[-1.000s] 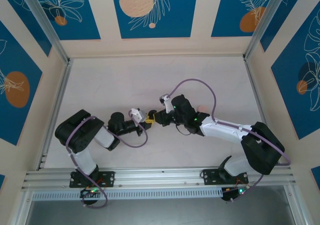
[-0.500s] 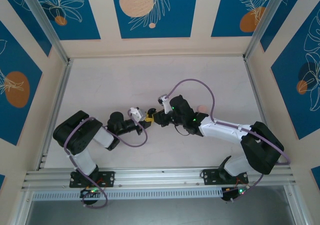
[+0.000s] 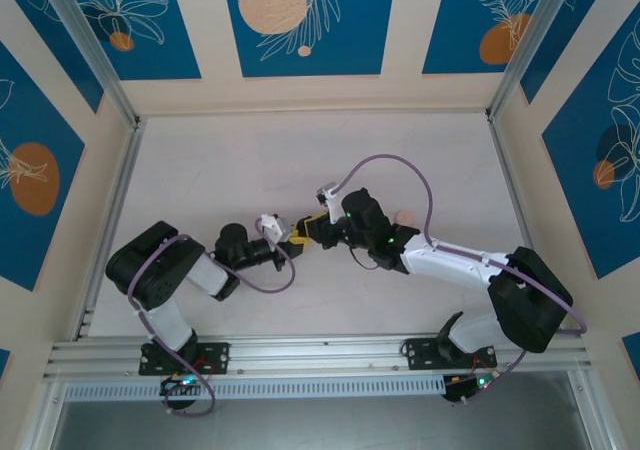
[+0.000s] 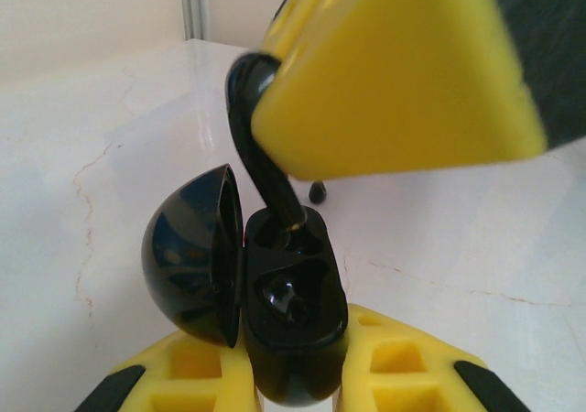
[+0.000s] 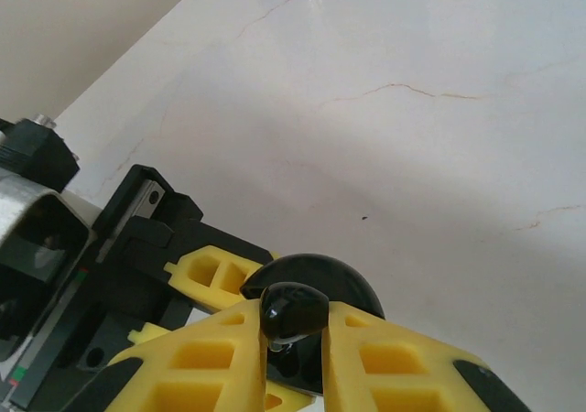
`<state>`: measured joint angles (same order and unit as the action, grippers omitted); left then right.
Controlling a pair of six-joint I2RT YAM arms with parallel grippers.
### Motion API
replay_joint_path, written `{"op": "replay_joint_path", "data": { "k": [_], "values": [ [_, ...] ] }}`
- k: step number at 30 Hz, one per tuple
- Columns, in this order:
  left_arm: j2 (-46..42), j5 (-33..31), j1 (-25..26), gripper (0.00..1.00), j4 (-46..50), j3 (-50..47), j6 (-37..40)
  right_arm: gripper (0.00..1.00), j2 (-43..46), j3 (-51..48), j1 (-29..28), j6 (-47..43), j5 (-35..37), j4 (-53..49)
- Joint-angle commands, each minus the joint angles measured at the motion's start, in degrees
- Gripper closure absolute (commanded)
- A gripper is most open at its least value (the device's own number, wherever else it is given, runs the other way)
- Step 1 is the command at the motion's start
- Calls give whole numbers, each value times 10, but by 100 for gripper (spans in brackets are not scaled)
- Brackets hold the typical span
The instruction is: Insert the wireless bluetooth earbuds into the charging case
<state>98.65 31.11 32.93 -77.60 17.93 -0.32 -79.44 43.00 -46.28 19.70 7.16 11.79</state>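
Left end effector clamps the open charging case; right end effector pinches an earbud.

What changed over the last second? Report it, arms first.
The right gripper, shut on an earbud, crept slightly left, closer to the charging case. The left gripper stayed clamped on the open case; nothing was released.
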Motion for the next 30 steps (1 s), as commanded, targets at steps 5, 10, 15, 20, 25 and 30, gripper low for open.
{"op": "replay_joint_path", "data": {
  "k": [5,10,15,20,25,30],
  "values": [
    [-32,9,6,85,-30,10,-33,80,-4,18,-13,-33,25,0],
    [-38,11,6,85,-30,13,-42,80,-3,18,-17,-41,36,-4],
    [-42,7,6,85,-30,11,-42,80,3,18,-22,-52,55,-14],
    [-42,6,6,85,-30,11,-38,80,17,16,-25,-67,82,-34],
    [-41,6,6,85,-30,11,-32,80,29,18,-27,-79,93,-43],
    [-43,5,6,85,-26,10,-25,80,30,23,-32,-91,96,-49]
  ]
}}
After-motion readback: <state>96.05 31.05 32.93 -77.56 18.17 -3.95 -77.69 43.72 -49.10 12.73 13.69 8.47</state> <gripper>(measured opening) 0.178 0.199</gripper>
